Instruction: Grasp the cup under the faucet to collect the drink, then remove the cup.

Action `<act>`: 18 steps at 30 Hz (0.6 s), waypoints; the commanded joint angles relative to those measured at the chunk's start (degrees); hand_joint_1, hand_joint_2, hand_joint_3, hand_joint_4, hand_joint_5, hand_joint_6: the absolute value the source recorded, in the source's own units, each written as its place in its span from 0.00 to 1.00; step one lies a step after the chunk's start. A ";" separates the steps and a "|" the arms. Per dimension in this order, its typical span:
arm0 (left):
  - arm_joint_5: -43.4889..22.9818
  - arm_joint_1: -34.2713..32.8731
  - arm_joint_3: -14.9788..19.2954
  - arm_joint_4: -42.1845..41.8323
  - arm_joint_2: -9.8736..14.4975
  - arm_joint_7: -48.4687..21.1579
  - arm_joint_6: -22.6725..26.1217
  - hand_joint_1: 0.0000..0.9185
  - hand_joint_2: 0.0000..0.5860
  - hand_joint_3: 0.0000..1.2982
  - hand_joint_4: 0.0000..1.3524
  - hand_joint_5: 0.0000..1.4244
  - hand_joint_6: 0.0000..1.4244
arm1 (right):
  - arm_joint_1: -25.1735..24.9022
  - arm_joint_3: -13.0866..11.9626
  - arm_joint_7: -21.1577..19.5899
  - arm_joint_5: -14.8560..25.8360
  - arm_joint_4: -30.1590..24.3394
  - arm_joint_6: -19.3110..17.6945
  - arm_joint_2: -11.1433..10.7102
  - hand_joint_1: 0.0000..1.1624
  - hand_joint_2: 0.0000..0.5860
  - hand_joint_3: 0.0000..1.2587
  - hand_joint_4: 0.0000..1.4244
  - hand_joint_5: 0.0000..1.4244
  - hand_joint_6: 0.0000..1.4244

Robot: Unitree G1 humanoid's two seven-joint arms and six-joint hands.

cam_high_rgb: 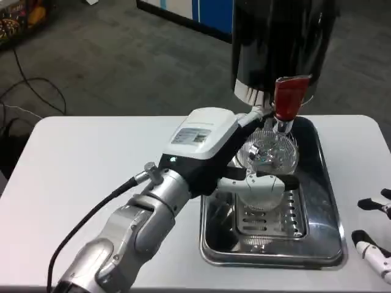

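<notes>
The left robot hand point(244, 177) grips the clear cup point(270, 155) (directly under the red faucet point(288, 97)), above the steel tray point(324, 244); the right robot hand point(374, 235) hovers open near the tabletop's point(91, 165) right edge.

The cup point(270, 152) looks like clear, glossy plastic or glass with bright glints. The tray point(330, 244) is polished metal, shiny like a mirror, and its slotted grate point(269, 221) has the same finish. The dispenser point(281, 43) body is glossy black, and its faucet point(287, 97) handle is red, smooth plastic. The left robot hand point(244, 174) has a smooth white plastic shell and black parts; its forearm point(140, 226) is brushed silver metal. The counter point(91, 171) is matt white. The floor point(122, 55) is rough grey carpet.
</notes>
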 commanded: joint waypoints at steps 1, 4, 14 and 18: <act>-1.82 1.04 0.66 -1.95 0.92 -1.89 -0.77 0.10 0.08 0.11 0.14 0.29 0.56 | -0.39 0.21 0.46 0.32 -0.12 0.45 -0.57 0.30 0.74 0.17 0.02 0.05 0.00; -2.71 1.73 0.74 -2.85 1.27 -3.00 -0.87 0.09 0.08 0.11 0.15 0.30 0.57 | -0.53 0.22 0.52 0.48 -0.10 0.55 -0.50 0.30 0.74 0.17 0.02 0.05 0.00; -4.33 5.32 1.51 -8.02 1.96 -4.92 -0.93 0.10 0.09 0.13 0.17 0.33 0.59 | -0.05 -0.03 0.40 1.11 -0.04 0.74 -0.41 0.30 0.75 0.18 0.02 0.05 0.00; -4.60 6.58 2.19 -10.26 2.03 -5.69 -0.68 0.10 0.09 0.13 0.18 0.34 0.59 | -0.17 0.25 0.30 1.10 0.08 0.83 -0.34 0.30 0.75 0.18 0.02 0.05 0.00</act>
